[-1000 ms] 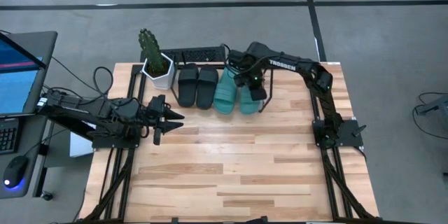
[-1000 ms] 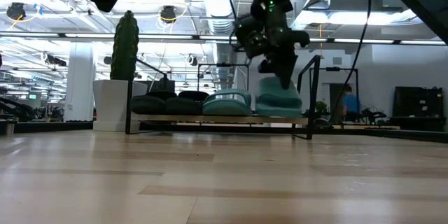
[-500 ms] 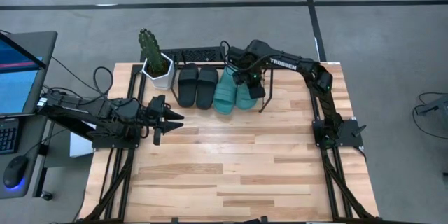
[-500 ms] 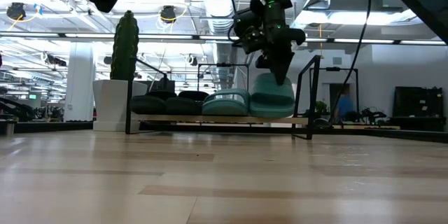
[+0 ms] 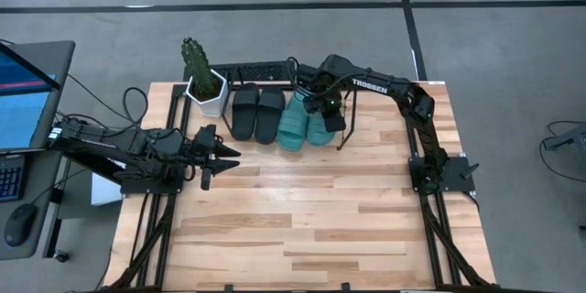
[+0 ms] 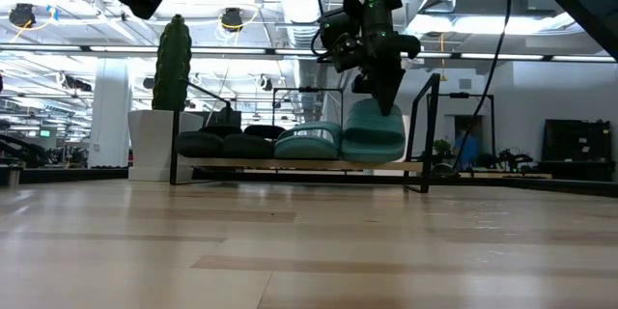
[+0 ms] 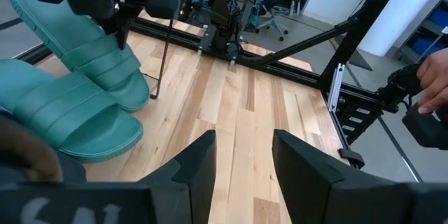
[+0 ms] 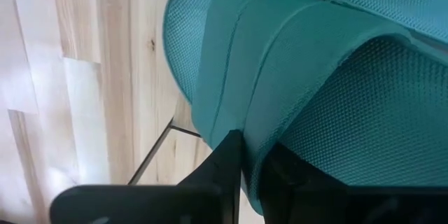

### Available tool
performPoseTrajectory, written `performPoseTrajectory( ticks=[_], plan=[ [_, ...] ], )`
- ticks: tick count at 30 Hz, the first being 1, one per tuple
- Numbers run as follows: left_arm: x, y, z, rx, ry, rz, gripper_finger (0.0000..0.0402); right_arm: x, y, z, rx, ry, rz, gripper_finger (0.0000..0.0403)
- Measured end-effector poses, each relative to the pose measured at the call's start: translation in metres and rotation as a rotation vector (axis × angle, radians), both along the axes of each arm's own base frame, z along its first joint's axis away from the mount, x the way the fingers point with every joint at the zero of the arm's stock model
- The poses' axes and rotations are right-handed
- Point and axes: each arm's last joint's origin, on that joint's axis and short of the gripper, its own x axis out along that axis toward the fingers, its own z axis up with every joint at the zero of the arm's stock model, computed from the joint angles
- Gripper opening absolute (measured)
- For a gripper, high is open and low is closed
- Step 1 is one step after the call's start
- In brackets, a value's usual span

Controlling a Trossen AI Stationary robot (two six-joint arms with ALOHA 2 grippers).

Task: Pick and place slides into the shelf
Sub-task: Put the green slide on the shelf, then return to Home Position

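Right pincer (image 6: 384, 97) is clamped on the strap of the fourth teal slide (image 6: 375, 135), held tilted on the shelf (image 6: 421, 135) just beside its teal mate (image 6: 307, 142). Level the sole onto the shelf base before releasing. Left pincer (image 5: 222, 154) waits open over the desk (image 5: 302, 220).

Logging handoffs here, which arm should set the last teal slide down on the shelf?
Right. Its pincer already grips the teal slide over the shelf; the left pincer waits off to the side, open.
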Motion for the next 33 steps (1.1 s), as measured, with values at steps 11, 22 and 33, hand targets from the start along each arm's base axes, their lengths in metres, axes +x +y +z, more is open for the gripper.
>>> performPoseTrajectory(
  ticks=[11, 22, 33],
  plan=[
    [0.0000, 0.0000, -0.0001, 0.001, 0.001, 0.000, 0.0128, -0.0002, -0.0011, 0.0000, -0.003, 0.007, -0.079, 0.0037],
    [-0.0007, 0.0001, -0.0027, 0.013, 0.029, -0.002, 0.0128, 0.0010, -0.0009, 0.0001, 0.013, -0.004, -0.127, 0.0087],
    [-0.0008, 0.0001, -0.0030, 0.014, 0.032, -0.002, 0.0128, 0.0022, -0.0027, 0.0002, -0.006, -0.023, -0.102, 0.0113]
  ],
)
